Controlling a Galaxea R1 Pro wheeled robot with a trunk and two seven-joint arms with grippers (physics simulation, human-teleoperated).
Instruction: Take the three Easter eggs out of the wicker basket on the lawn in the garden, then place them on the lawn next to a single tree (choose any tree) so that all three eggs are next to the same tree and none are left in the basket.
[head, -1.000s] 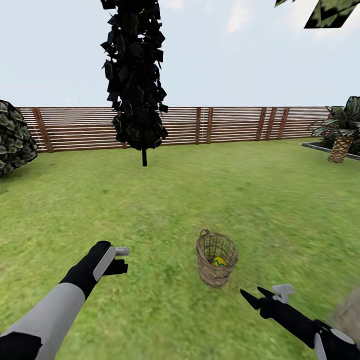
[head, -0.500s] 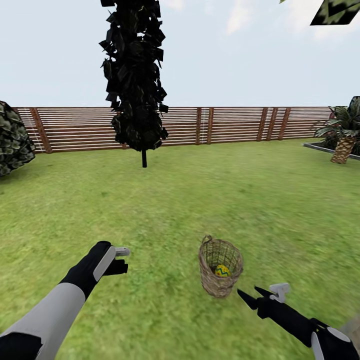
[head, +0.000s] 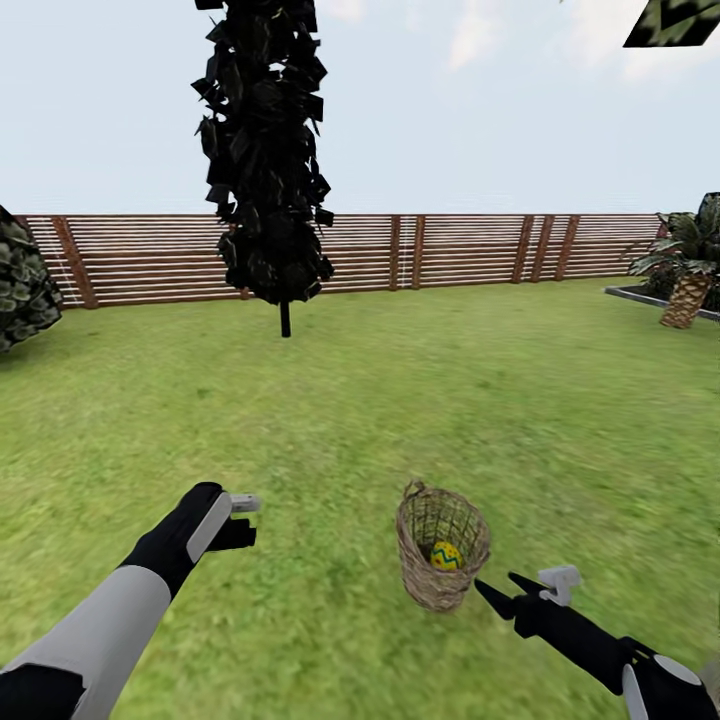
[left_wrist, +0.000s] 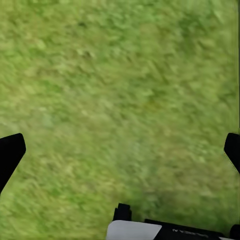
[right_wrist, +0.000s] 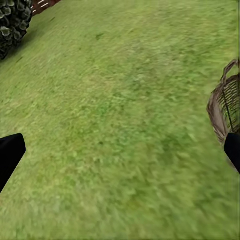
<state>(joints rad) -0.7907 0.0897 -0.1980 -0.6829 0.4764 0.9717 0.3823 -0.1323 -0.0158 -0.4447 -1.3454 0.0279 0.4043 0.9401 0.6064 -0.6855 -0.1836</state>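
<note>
Wicker basket (head: 441, 548) stands upright on the lawn (head: 400, 400), near, a little right of centre. One Easter egg (head: 446, 555) visible through the open mouth, yellow with blue zigzag, low inside; cannot tell whether more eggs lie under or behind it. In the right wrist view the basket's rim and loop handle (right_wrist: 226, 106) sit at the frame edge, just beside one fingertip.

Right end effector (head: 497, 594): fingers spread apart, nothing between them, tips just right of and nearer than the basket, not touching it. Left end effector (head: 243, 518): held over bare grass well left of the basket; wrist view shows its two fingertips wide apart, holding nothing.

Dark narrow cypress (head: 265, 160) far left-centre, in front of the slatted fence (head: 480, 248); palm (head: 688, 270) far right; shrub (head: 20, 285) far left.

Handling judgement:
- Egg: likely light, rigid, smooth and rounded, so liable to squirt out of a two-finger pinch. Take it across the widest part, fingers on opposite sides, gentle closure
- Basket: light open weave, likely to tip or slide if the wall is knocked; walls are deep relative to the egg, so approach from above through the mouth, not from the side
- Risk: fingers catching the rim or the loop handle on entry
</note>
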